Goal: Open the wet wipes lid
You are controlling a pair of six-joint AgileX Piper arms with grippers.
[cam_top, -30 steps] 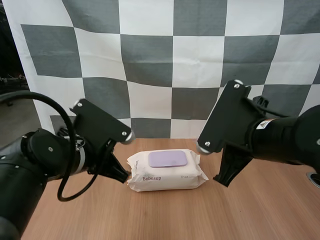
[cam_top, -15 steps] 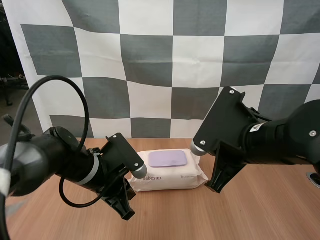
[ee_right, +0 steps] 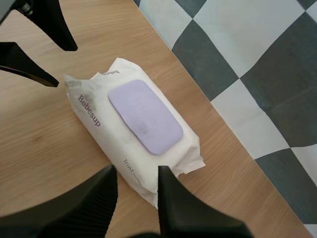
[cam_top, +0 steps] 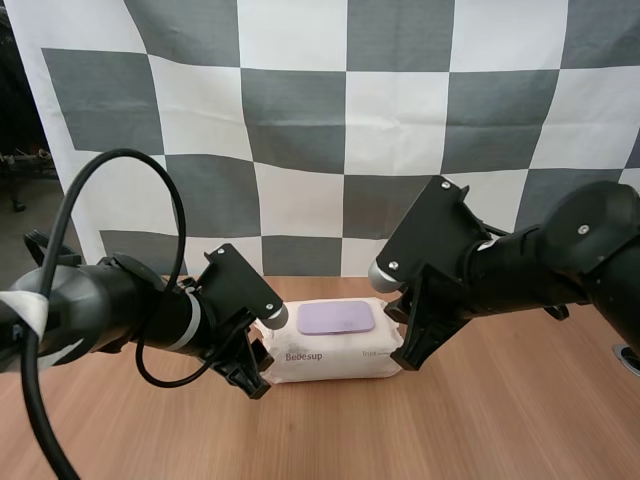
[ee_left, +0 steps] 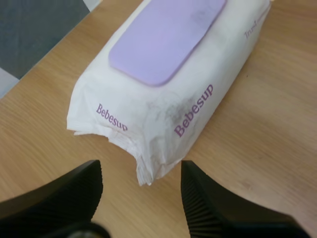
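A white Bebesup wet wipes pack (cam_top: 335,345) lies flat on the wooden table, its lilac lid (cam_top: 337,318) closed and facing up. My left gripper (cam_top: 256,378) is low at the pack's left end. In the left wrist view this gripper (ee_left: 141,166) is open, and the pack's crimped end (ee_left: 143,168) lies just ahead of the gap, untouched. My right gripper (cam_top: 408,352) sits at the pack's right end. In the right wrist view it (ee_right: 137,171) is open over the pack's (ee_right: 133,134) near end, with the lid (ee_right: 145,117) beyond.
The wooden table (cam_top: 500,420) runs bare in front of the pack and to both sides. Its back edge lies close behind the pack. My left gripper (ee_right: 65,67) shows in the right wrist view by the pack's far end.
Both arms have dropped and closed in on the pack's two ends. Both grippers, shut a second ago, have opened.
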